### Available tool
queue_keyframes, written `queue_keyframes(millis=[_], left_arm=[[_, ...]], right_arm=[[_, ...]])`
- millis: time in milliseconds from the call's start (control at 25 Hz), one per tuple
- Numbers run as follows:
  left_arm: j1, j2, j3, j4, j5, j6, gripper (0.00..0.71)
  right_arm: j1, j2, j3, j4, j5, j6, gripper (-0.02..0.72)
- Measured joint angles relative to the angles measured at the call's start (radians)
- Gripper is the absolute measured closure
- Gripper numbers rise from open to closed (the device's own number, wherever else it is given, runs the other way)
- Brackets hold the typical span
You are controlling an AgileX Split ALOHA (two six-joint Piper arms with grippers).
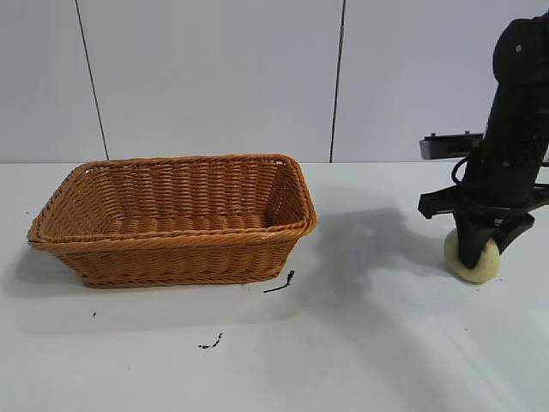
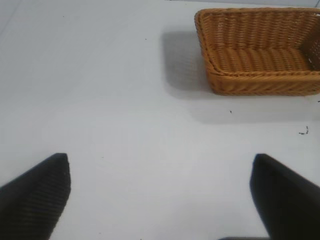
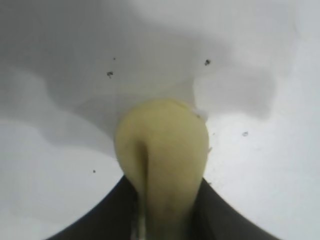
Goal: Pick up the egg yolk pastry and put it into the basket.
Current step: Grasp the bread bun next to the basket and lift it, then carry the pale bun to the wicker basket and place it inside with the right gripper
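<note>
There is one basket [image 1: 171, 219], at about nine o'clock on the tabletop [image 1: 369, 343]. There is one egg yolk pastry [image 1: 473, 260], at three o'clock. Two end effectors show: the right end effector [image 1: 477, 249] and the left end effector [image 2: 160, 192] (seen only from its own wrist). Two small dark scraps [image 1: 280, 282] lie near six o'clock.
</note>
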Motion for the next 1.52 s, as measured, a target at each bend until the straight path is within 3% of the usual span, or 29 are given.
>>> queue_keyframes(millis=[200,360,720,1000,1160,1520], left_arm=[[0.000,0.000,0.000,0.000,0.000,0.000,0.014],[0.000,0.000,0.000,0.000,0.000,0.000,0.014],[0.000,0.000,0.000,0.000,0.000,0.000,0.014],[0.000,0.000,0.000,0.000,0.000,0.000,0.014],[0.000,0.000,0.000,0.000,0.000,0.000,0.014],[0.000,0.000,0.000,0.000,0.000,0.000,0.014]], right_arm=[[0.007,-0.137,-0.130,0.000,0.093,-0.010,0.559],[0.037,-0.174,-0.264,0.004,0.220,-0.010,0.560],[0.207,0.005,-0.608,0.001,0.361,0.009,0.567],[0.413,0.171,-0.846,0.002,0.366,0.016,0.567],[0.508,0.239,-0.878,0.004,0.361,0.017,0.567],[0.545,0.391,-0.878,0.000,0.273,0.035,0.567]])
